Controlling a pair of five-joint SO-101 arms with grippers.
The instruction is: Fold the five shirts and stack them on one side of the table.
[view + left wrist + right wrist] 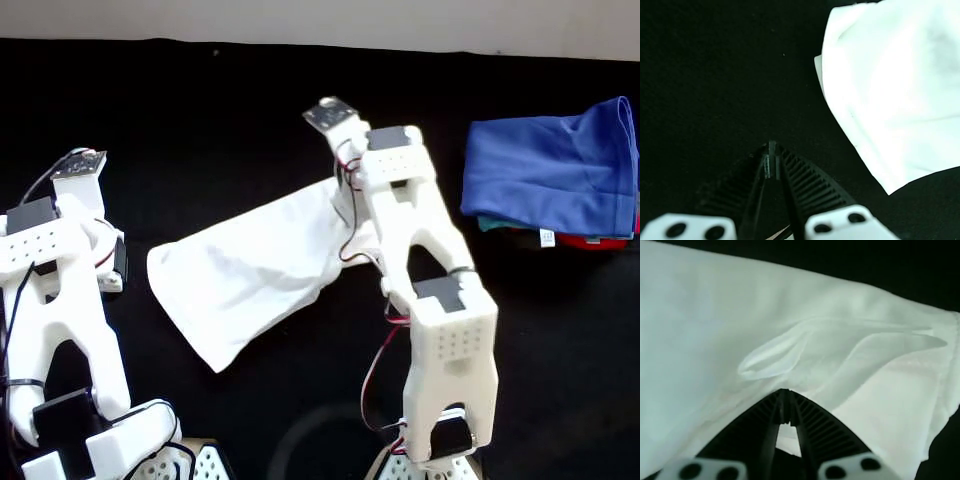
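A white shirt (pixel 250 265) lies half-folded and slanting across the black table (pixel 200 120). My right gripper (pixel 785 396) is shut on the white shirt (pixel 805 325), and the cloth puckers into ridges just past its tips. In the high view the right gripper (pixel 350 190) sits at the shirt's far right end. My left gripper (pixel 771 152) is shut with nothing in it, over bare table a little off the edge of the white shirt (pixel 895 95). From above, the left gripper (pixel 112 272) stands beside the shirt's left corner. A stack of folded shirts (pixel 550 170), blue on top, rests at the right.
Under the blue shirt, a teal one (pixel 495 225) and a red one (pixel 590 241) peek out of the stack. The table's far edge meets a pale wall (pixel 400 25). The arm bases (pixel 440 440) stand along the near edge.
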